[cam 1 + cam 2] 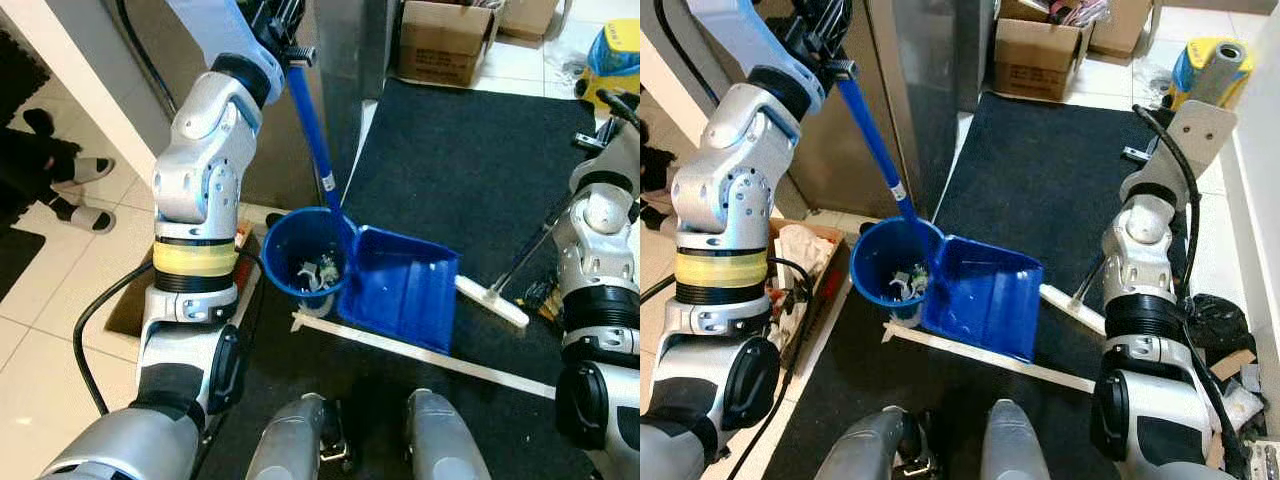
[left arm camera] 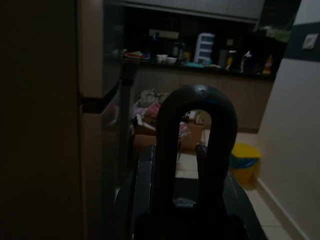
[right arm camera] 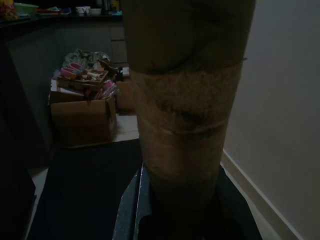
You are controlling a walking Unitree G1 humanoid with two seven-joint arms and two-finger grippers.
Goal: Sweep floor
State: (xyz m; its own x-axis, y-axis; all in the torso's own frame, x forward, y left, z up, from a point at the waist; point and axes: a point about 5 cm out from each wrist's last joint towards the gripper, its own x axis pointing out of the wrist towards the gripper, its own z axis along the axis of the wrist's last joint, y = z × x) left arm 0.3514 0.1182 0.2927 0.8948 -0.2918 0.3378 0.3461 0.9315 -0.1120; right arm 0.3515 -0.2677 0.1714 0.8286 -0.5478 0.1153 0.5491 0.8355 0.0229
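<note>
The robot's two silver legs (image 1: 300, 440) stood at the near edge of a black mat (image 1: 480, 150), with a long pale strip (image 1: 430, 355) lying across the mat just ahead of them. Beyond the strip, a blue dustpan (image 1: 400, 290) sat tilted against a blue bucket (image 1: 300, 255), its handle end at the bucket's rim; scraps of debris (image 1: 318, 272) lay in the bucket's bottom. The dustpan's blue handle (image 1: 312, 120) rose steeply to the left pincer (image 1: 280, 30), which was closed around the handle's top; in the left wrist view a dark looped grip (image 2: 197, 135) sat between the black fingers. To the robot's right, a white broom head (image 1: 495, 302) rested on the mat near the dustpan, its thin stick (image 1: 1088, 285) slanting up toward the right arm (image 1: 1145, 270). In the right wrist view the right pincer (image 3: 175, 220) was wrapped around a thick tan pole (image 3: 185, 100). A person's sandalled feet (image 1: 75, 195) stood on the tiles at far left. Farther off sat a cardboard box (image 1: 445, 40) and a yellow-and-blue object (image 1: 612, 55).
</note>
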